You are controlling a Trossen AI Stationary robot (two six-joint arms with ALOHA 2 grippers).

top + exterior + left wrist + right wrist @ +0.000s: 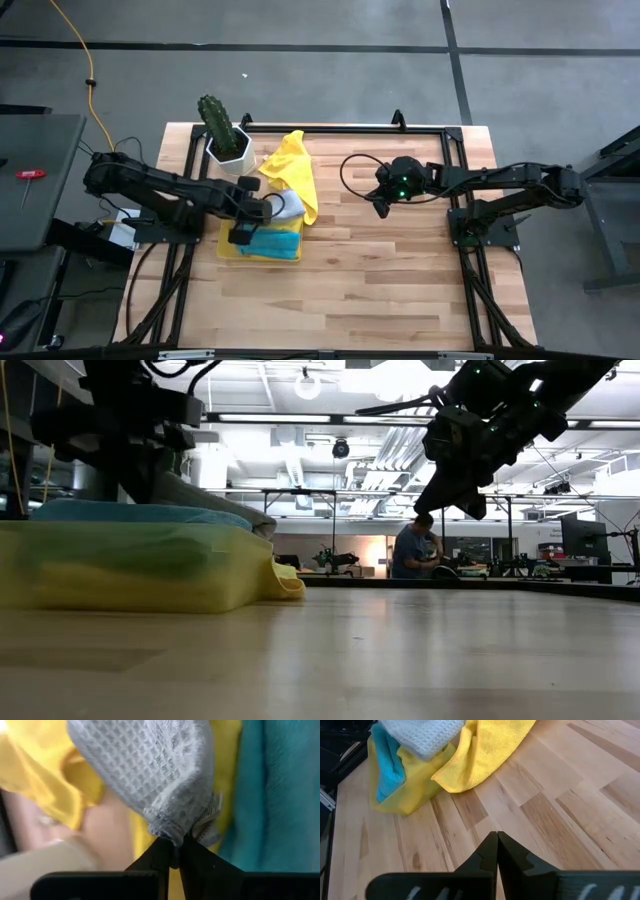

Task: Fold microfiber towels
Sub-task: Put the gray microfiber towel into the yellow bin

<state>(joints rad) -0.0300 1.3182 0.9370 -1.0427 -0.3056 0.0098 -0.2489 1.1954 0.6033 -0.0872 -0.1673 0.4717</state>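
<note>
Over the yellow tray, the left gripper pinches a bunched corner of the grey towel, seemingly for lifting it out, while the right gripper waits closed and empty above the bench.

The worktop lies bare across its near half and middle, open for passage. Its far left corner is crowded: a potted cactus, a yellow tray heaped with towels, and the left arm reaching over them.
</note>
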